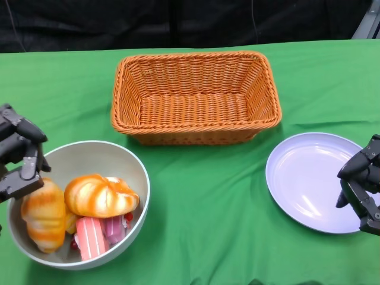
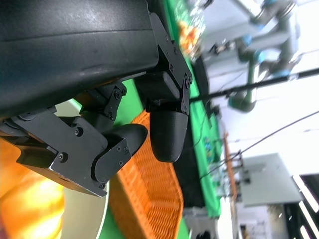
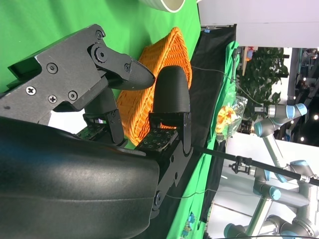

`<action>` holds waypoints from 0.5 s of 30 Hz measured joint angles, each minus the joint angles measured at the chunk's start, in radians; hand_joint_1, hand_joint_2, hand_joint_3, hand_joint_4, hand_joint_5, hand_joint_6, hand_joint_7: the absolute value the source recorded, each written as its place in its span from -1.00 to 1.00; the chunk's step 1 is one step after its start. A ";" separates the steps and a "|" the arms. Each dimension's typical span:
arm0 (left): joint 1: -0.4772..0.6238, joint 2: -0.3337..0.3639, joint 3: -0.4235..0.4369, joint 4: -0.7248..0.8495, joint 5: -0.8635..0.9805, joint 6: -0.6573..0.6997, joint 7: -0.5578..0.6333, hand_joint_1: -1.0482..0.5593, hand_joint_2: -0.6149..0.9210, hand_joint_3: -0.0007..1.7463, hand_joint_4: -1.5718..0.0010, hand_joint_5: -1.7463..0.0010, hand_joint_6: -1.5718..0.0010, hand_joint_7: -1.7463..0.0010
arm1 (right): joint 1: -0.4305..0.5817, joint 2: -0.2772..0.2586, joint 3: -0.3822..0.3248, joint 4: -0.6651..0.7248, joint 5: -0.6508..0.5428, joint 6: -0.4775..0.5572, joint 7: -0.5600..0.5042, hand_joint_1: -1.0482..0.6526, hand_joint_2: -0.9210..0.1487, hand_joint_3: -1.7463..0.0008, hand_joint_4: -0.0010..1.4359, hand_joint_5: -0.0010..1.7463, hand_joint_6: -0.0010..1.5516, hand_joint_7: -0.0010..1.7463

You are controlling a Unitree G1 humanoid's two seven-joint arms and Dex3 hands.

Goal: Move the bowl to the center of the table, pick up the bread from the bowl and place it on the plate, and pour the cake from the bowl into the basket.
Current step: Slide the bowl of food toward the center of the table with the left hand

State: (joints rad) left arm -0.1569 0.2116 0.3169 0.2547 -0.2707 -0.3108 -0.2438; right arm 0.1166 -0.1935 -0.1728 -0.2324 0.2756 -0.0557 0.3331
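- The left robot hand [image 1: 21,157] is hanging over the far-left rim of the bowl [image 1: 119,160] at the left edge of the head view; its fingers [image 2: 124,144] are curling in with nothing between them, so it is clenched on nothing.
- The bowl is sitting at the front left of the bench [image 1: 208,196], well off its middle, pale grey and round.
- Two orange-glazed bread rolls are lying inside it: one bread roll [image 1: 44,215] against the left wall, the other bread roll [image 1: 100,195] across the middle.
- A pink striped cake slice [image 1: 91,237] is leaning at the front of the bowl, with a second pink cake piece [image 1: 116,228] just beside it.
- The orange woven basket [image 1: 196,98] is standing at the back centre of the bench, apart from the bowl, and is also showing in both wrist views.
- The lilac plate [image 1: 303,178] is lying flat at the right, well apart from the bowl.
- The right robot hand [image 1: 362,184] is hovering over the plate's right edge, fingers [image 3: 169,94] bent inward, grasping nothing.
- A green cloth is covering the bench, wrinkling a little along its front edge.
- A black curtain [image 1: 190,24] is hanging behind the bench.
- In the right wrist view, the room beyond is showing a grey and blue robot arm [image 3: 279,114] and a leafy plant [image 3: 261,74].
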 measured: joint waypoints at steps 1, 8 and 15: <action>-0.004 0.000 0.008 0.011 0.000 -0.009 0.009 0.18 0.55 0.30 0.02 -0.90 0.06 -0.54 | 0.000 0.000 0.001 0.002 0.000 -0.002 0.000 -0.02 -0.34 -0.05 0.03 0.85 -0.08 0.52; -0.020 -0.001 0.036 0.064 0.044 -0.054 0.094 0.13 0.53 0.26 -0.03 -0.78 0.03 -0.50 | 0.000 0.002 0.009 0.005 -0.005 -0.007 -0.004 -0.01 -0.34 -0.05 0.03 0.84 -0.08 0.53; -0.024 0.002 0.037 0.049 0.181 0.008 0.258 0.06 0.81 -0.28 -0.05 -0.27 -0.08 0.07 | 0.000 0.006 0.017 0.002 -0.011 -0.005 -0.021 -0.02 -0.33 -0.06 0.03 0.84 -0.08 0.52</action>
State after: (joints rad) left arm -0.1808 0.2137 0.3534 0.3033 -0.0900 -0.3027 0.0138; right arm 0.1165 -0.1876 -0.1562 -0.2301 0.2645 -0.0612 0.3126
